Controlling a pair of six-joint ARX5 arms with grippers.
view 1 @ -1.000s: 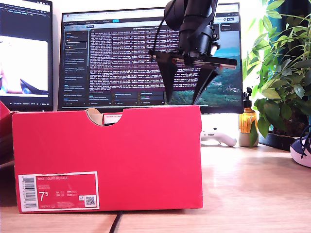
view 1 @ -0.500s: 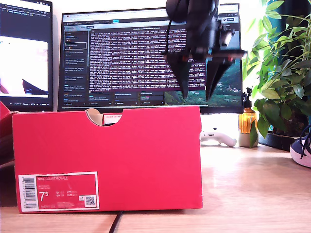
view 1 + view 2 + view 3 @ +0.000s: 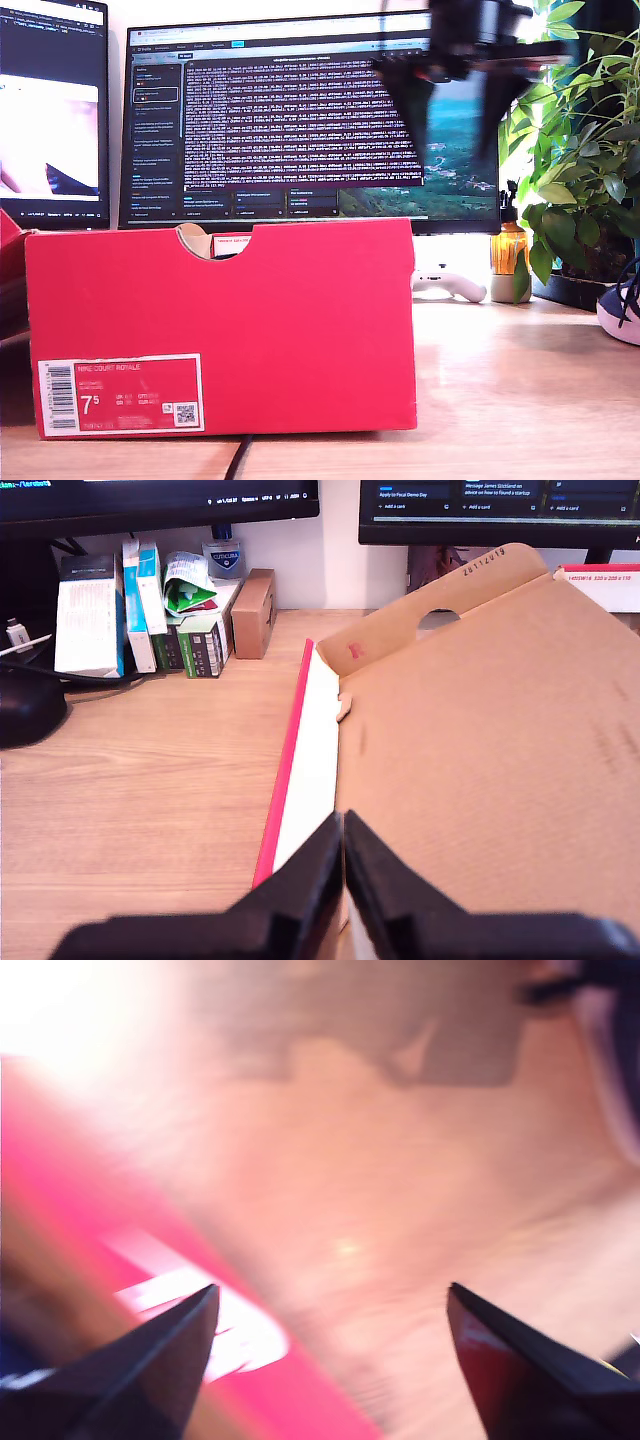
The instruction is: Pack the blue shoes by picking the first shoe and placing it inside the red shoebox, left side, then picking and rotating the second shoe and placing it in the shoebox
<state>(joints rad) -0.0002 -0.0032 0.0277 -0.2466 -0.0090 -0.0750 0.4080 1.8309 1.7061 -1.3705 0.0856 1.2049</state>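
Behind the red shoebox (image 3: pixel 220 325) on the wooden desk (image 3: pixel 520 400) glows a monitor (image 3: pixel 300 120), my second gripper (image 3: pixel 462 115) spread empty above its far corner, my first gripper (image 3: pixel 343 850) pinched closed beside its wall.

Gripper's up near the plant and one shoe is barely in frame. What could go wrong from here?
1. My second gripper is open and motion-blurred close to the plant; a wide swing could snag leaves.
2. The blue shoe sits at the exterior view's right edge, mostly cut off, so aiming the grasp is uncertain.
3. My first gripper is shut at the red shoebox wall; a bump could shift the box.
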